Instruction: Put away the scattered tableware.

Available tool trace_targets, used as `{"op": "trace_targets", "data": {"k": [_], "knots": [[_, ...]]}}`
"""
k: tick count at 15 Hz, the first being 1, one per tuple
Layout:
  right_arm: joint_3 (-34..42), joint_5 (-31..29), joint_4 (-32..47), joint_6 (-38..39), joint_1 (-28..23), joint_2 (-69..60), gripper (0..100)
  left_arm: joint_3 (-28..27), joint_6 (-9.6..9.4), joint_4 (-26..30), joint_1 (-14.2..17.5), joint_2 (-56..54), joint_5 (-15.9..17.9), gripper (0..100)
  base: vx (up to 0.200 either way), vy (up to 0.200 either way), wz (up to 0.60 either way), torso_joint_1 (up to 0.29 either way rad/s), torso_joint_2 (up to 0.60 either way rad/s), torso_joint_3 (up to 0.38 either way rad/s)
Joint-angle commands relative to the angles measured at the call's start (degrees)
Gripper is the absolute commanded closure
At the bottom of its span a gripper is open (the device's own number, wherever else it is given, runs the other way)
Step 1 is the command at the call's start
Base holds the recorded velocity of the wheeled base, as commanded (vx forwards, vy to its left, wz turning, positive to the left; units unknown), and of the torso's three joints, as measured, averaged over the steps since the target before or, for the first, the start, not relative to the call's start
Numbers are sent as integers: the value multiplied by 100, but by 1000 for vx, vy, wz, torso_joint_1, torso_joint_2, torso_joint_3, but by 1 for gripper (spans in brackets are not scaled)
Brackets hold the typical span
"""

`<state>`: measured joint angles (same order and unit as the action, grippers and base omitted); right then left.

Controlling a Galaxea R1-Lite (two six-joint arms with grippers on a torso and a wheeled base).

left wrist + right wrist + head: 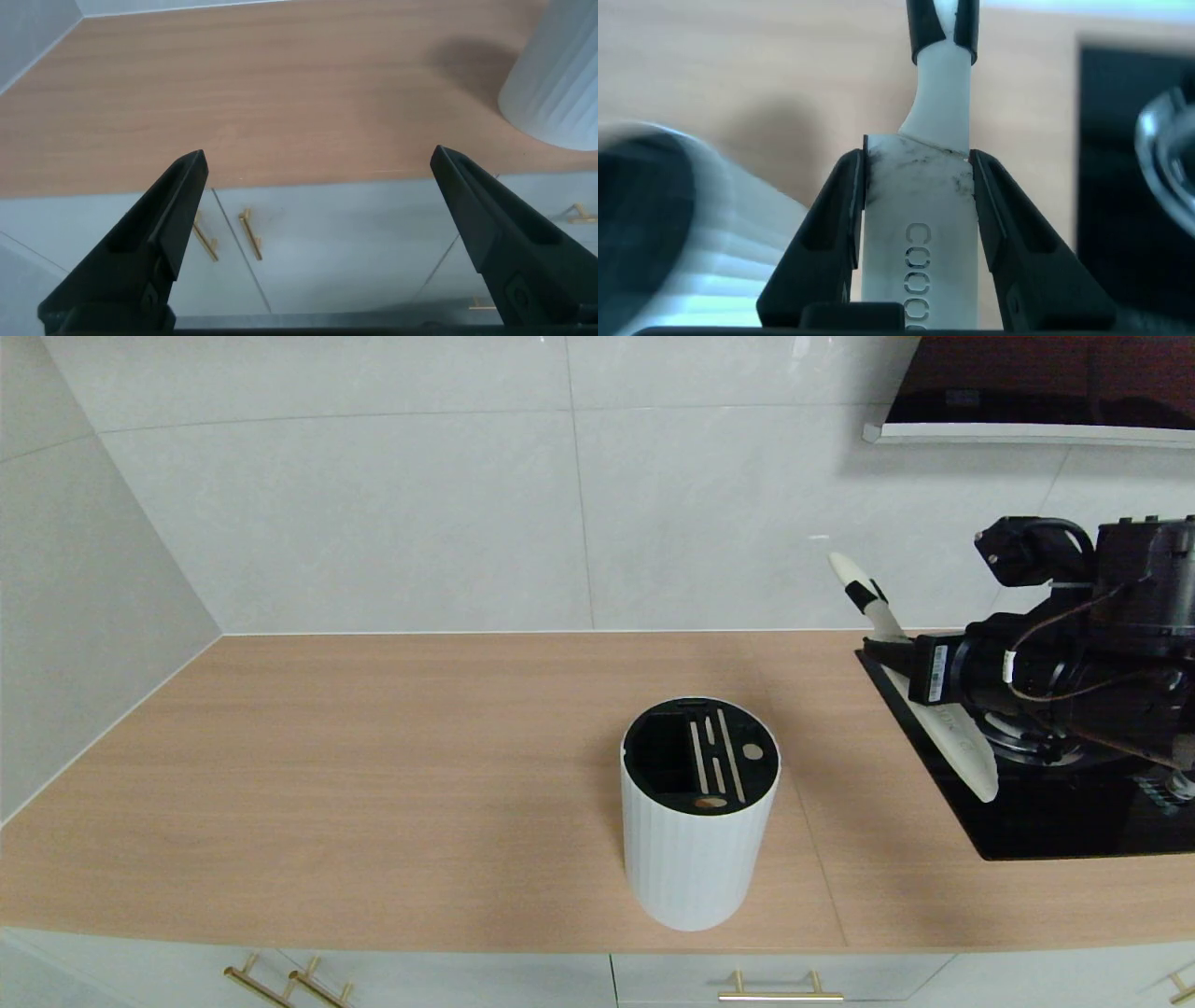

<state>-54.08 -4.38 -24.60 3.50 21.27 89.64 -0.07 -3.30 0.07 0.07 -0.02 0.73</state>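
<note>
A white ribbed knife holder (pixel 698 821) with a black slotted top stands upright on the wooden counter (pixel 392 765), near its front edge. My right gripper (pixel 901 658) hangs over the left edge of the black cooktop (pixel 1055 821), shut on a white knife (pixel 962 751). The knife's handle points up toward the wall and its blade slants down over the cooktop. In the right wrist view the fingers (pixel 845 233) clamp the knife (pixel 941 84), with the holder (pixel 682 243) off to one side. My left gripper (pixel 318 163) is open and holds nothing, out in front of the counter.
A tiled wall runs behind and to the left of the counter. A range hood (pixel 1027 392) hangs above the cooktop, and a metal ring (pixel 1167 131) lies on it. Cabinet fronts with brass handles (pixel 780 994) sit below the counter edge. Bare counter stretches left of the holder.
</note>
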Motion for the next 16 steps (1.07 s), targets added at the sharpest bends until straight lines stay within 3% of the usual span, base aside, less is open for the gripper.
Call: {"op": "trace_targets", "data": {"k": [1, 2, 4, 5, 6, 8, 10, 12, 13, 14, 15, 16], "knots": [[-165, -2, 25, 2, 299, -342, 100, 7, 58, 1, 1, 2, -3, 0, 0, 0, 0, 0, 0, 0], [-191, -11, 34, 2, 386, -377, 100, -1, 225, 1, 1, 2, 6, 0, 0, 0, 0, 0, 0, 0], [-279, -19, 34, 2, 509, -394, 100, -1, 225, -16, 1, 2, 6, 0, 0, 0, 0, 0, 0, 0], [-314, 7, 34, -25, 615, -421, 100, -555, 260, 28, 1, 46, 164, 0, 0, 0, 0, 0, 0, 0], [-270, 25, -10, -77, 659, -430, 100, -1214, 278, 160, -113, 451, 560, 0, 0, 0, 0, 0, 0, 0], [-270, 139, -36, -385, 756, -412, 100, -2524, 330, 230, -376, 1822, 1368, 0, 0, 0, 0, 0, 0, 0], [-279, 121, -27, -394, 1054, -403, 100, -4097, 541, 212, -420, 3729, 1790, 0, 0, 0, 0, 0, 0, 0], [-270, -19, 25, -350, 1353, -377, 100, -4712, 629, 133, -684, 4968, 2133, 0, 0, 0, 0, 0, 0, 0], [-288, -371, 25, -139, 1740, -307, 100, -4835, 1060, -104, -1194, 5707, 2177, 0, 0, 0, 0, 0, 0, 0], [-349, -881, 17, 63, 2021, -113, 100, -4827, 1974, -816, -1756, 6225, 2177, 0, 0, 0, 0, 0, 0, 0], [-455, -1206, 17, 98, 2171, 54, 100, -4792, 3055, -1783, -2134, 6647, 2186, 0, 0, 0, 0, 0, 0, 0], [-499, -1267, 8, 221, 2232, 168, 100, -4721, 4013, -2785, -2380, 7051, 2186, 0, 0, 0, 0, 0, 0, 0]]}}
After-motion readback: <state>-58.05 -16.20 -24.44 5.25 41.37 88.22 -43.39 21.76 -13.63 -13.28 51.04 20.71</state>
